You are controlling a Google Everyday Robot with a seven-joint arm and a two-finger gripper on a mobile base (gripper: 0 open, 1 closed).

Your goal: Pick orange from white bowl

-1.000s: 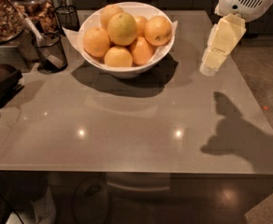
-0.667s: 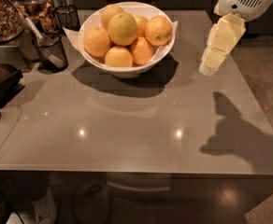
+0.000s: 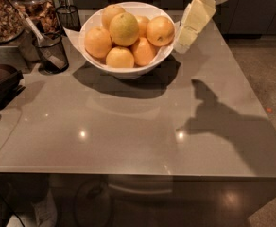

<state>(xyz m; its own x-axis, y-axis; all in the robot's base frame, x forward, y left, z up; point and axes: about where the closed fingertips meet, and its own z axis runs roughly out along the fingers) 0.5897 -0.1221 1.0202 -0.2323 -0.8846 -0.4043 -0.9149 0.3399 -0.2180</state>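
The white bowl [image 3: 128,69] stands at the back of the grey table, with paper liner corners sticking out at its rim. It holds several citrus fruits. The orange [image 3: 124,28], the largest and palest with a greenish tinge, lies on top of the pile, left of centre. Smaller, deeper-orange fruits surround it. My gripper [image 3: 182,44], pale yellow under a white wrist, hangs at the upper right with its tip just beside the bowl's right rim, to the right of the orange and holding nothing.
A black mesh cup [image 3: 50,53] holding a utensil stands left of the bowl, with another mesh cup [image 3: 68,17] behind it. Glass jars of dried snacks [image 3: 1,15] and a dark object [image 3: 3,82] sit at the far left. The table's right edge [image 3: 251,89] drops to the floor.
My gripper has moved left and farther back, from over the table's right side to the bowl's right rim. The bowl and fruits have not moved.
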